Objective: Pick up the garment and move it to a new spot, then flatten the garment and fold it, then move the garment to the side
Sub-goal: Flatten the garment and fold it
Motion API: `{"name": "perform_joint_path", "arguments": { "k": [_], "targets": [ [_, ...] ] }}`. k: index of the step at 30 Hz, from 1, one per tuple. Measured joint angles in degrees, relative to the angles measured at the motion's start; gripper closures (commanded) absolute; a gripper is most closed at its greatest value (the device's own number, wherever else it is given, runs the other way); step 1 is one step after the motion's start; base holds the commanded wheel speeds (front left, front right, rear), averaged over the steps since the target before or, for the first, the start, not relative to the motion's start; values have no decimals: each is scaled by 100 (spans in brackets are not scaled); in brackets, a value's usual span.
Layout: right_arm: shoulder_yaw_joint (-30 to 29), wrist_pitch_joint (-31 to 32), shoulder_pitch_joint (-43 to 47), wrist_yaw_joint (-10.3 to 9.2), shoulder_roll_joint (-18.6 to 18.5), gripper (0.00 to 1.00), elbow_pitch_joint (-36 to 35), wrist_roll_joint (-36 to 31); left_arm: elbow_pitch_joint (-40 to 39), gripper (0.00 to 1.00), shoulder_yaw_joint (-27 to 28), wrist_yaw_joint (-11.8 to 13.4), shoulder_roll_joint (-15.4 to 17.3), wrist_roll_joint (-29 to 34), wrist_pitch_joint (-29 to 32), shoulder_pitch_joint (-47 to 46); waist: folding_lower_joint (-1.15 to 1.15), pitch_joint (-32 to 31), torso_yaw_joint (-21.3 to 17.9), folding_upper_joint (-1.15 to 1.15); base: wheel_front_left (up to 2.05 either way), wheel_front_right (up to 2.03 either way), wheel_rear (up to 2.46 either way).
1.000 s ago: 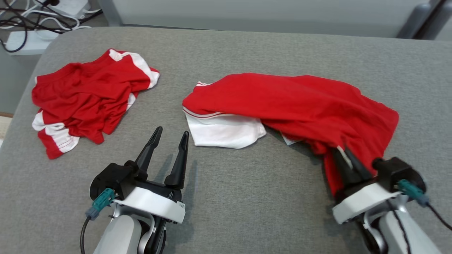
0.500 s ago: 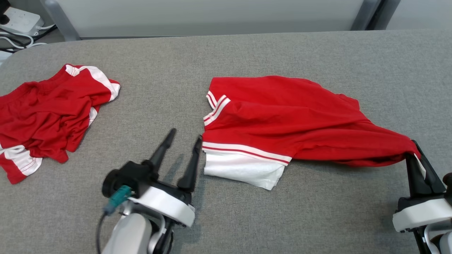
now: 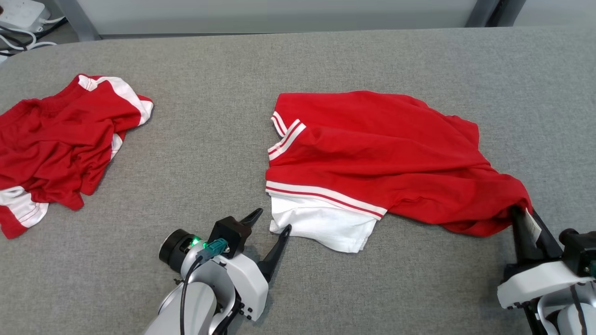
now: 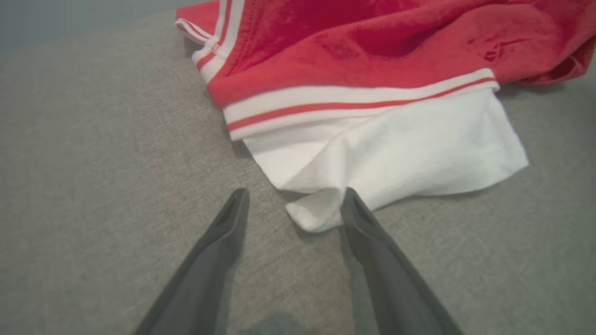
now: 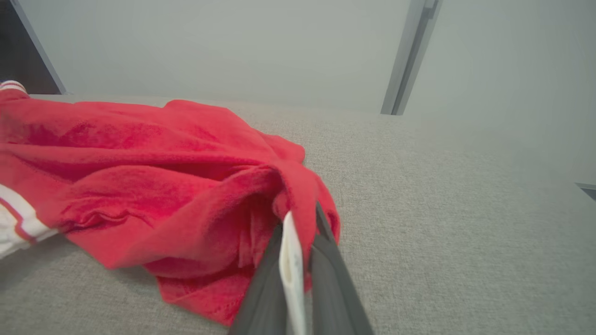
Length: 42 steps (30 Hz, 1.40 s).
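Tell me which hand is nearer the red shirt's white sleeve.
Left. The open left hand has its fingers either side of the white sleeve at its corner; the right hand is shut on the opposite, red end of the shirt.

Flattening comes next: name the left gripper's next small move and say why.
Likely ease the left gripper forward and close on the white corner of the garment: its open fingers flank that corner, and the right gripper is shut on the opposite red end.
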Motion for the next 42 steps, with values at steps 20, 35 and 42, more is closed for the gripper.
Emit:
{"name": "perform_joint_path", "arguments": {
  "k": [20, 35, 42],
  "targets": [
    [-104, -62, -41, 0, 16, 0, 136, 73, -1347, 100, -428, -46, 463, -907, 910, 324, 0, -120, -45, 0, 0, 0, 0],
    [311, -66, 186, 0, 30, 0, 25, 346, -3112, 100, 1763, 766, 1109, -1503, -445, 339, 0, -369, 30, 0, 0, 0, 0],
    [520, -67, 221, 0, 3, 0, -13, 505, -3250, 100, 2167, 1105, 1329, -1429, -490, 516, 0, -313, 5, 0, 0, 0, 0]
  ]
}}
